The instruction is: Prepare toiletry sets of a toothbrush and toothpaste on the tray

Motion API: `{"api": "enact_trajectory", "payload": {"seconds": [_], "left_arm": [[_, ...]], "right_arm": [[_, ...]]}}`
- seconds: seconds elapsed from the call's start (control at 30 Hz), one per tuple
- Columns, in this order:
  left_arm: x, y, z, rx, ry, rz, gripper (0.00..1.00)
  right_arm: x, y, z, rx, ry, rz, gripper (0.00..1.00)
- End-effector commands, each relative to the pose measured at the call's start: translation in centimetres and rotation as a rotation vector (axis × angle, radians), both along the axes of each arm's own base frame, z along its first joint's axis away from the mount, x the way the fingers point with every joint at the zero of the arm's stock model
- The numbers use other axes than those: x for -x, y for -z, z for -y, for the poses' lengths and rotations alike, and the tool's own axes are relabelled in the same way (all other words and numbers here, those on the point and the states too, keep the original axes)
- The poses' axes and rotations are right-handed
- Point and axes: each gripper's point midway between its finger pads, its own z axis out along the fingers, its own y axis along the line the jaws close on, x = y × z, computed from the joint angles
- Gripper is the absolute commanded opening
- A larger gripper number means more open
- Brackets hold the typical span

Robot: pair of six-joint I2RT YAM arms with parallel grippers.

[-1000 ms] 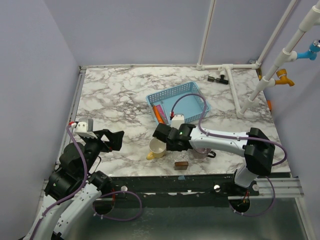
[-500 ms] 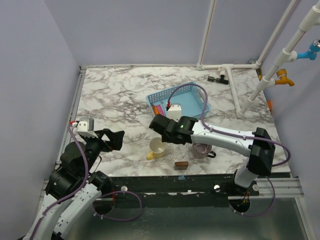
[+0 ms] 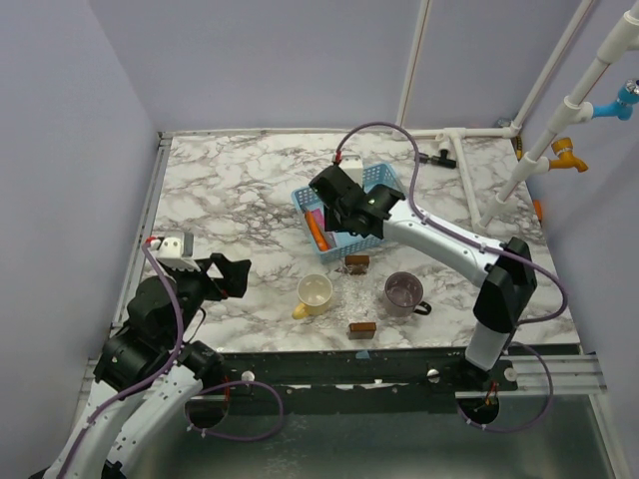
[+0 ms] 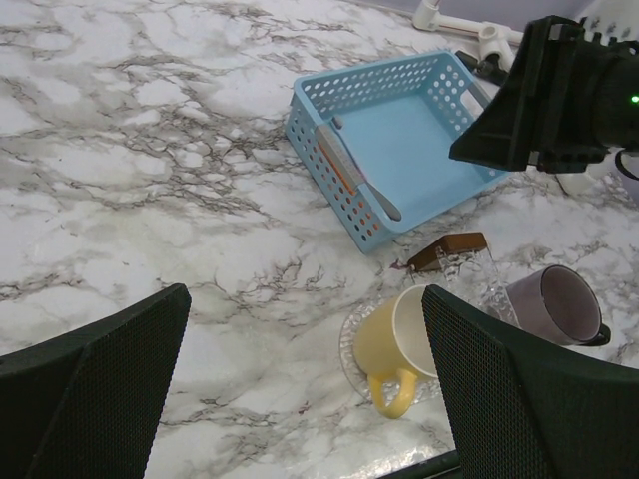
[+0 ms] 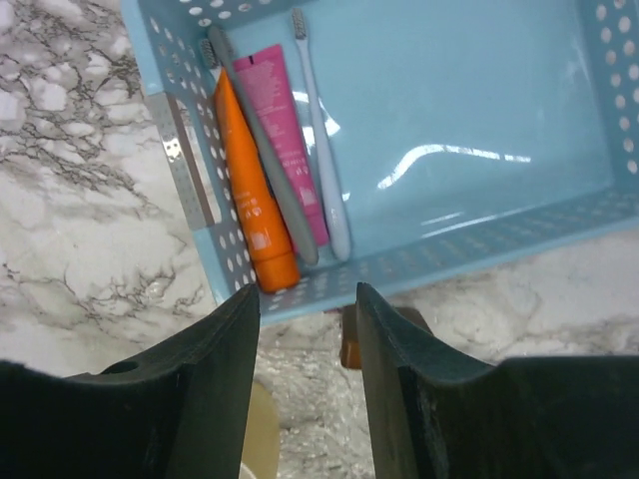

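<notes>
A blue basket (image 3: 377, 178) at mid-table holds an orange toothpaste tube (image 5: 245, 180), a pink tube (image 5: 285, 140), a grey toothbrush (image 5: 262, 150) and a pale toothbrush (image 5: 321, 150), all along its left wall. A clear tray (image 3: 351, 296) with brown end blocks lies in front of the basket, nothing on it. My right gripper (image 3: 339, 200) hovers open and empty over the basket's near wall (image 5: 305, 309). My left gripper (image 3: 225, 274) is wide open and empty near the table's left front, well away from the basket (image 4: 419, 140).
A yellow mug (image 3: 315, 292) on a clear saucer stands left of the tray; a purple mug (image 3: 402, 291) stands right of it. White pipework (image 3: 469, 180) and a black fitting (image 3: 436, 157) stand at the back right. The table's front edge lies just below the tray.
My right arm has swung from beside the yellow mug back and up to above the basket. The left arm has barely moved.
</notes>
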Motion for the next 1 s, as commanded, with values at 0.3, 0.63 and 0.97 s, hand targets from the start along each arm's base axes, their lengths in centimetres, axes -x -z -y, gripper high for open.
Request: {"api": "enact_trajectory", "payload": {"seconds": [0.3, 0.63, 0.97], "left_arm": [[-0.7, 0.8, -0.8, -0.025, -0.059, -0.032, 0.99], [-0.9, 1.0, -1.0, -0.038, -0.073, -0.039, 0.99], [-1.0, 1.0, -0.9, -0.040, -0.075, -0.043, 0.99]], "right_arm": [[-3.1, 4.2, -6.2, 0.027, -0.221, -0.089, 0.44], [-2.3, 7.7, -7.2, 0.053, -0.291, -0.174, 0.40], [-1.7, 9.2, -7.9, 0.045, -0.328, -0.224, 0.33]]}}
